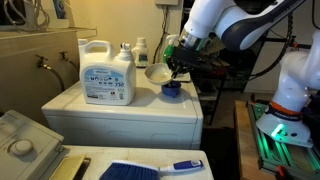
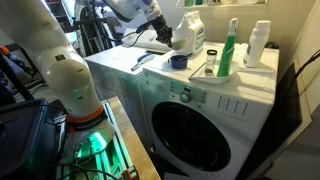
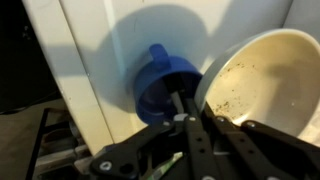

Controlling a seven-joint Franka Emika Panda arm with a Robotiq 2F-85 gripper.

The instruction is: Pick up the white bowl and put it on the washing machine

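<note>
The end effector [image 1: 172, 67] was pressed onto the rim of the white bowl [image 1: 157, 72], holding it tilted over the far side of the worktop [image 1: 70, 100] of the washer [image 1: 125, 128]. In the wrist view its fingers [image 3: 200, 135] met the rim at the bowl's 8 o'clock, and the speckled inside of the white bowl [image 3: 265, 75] filled the 3 o'clock side. A blue bowl [image 1: 171, 90] stood on the worktop just beside, at 5 o'clock of the white bowl in an exterior view. A jug [image 1: 107, 72] stood at the white bowl's 9 o'clock. In an exterior view a green bottle [image 2: 228, 50] and a white bottle [image 2: 258, 45] stood at 3 o'clock of the blue bowl [image 2: 178, 61]. A brush [image 1: 150, 168] lay at 6 o'clock, off the washer
</note>
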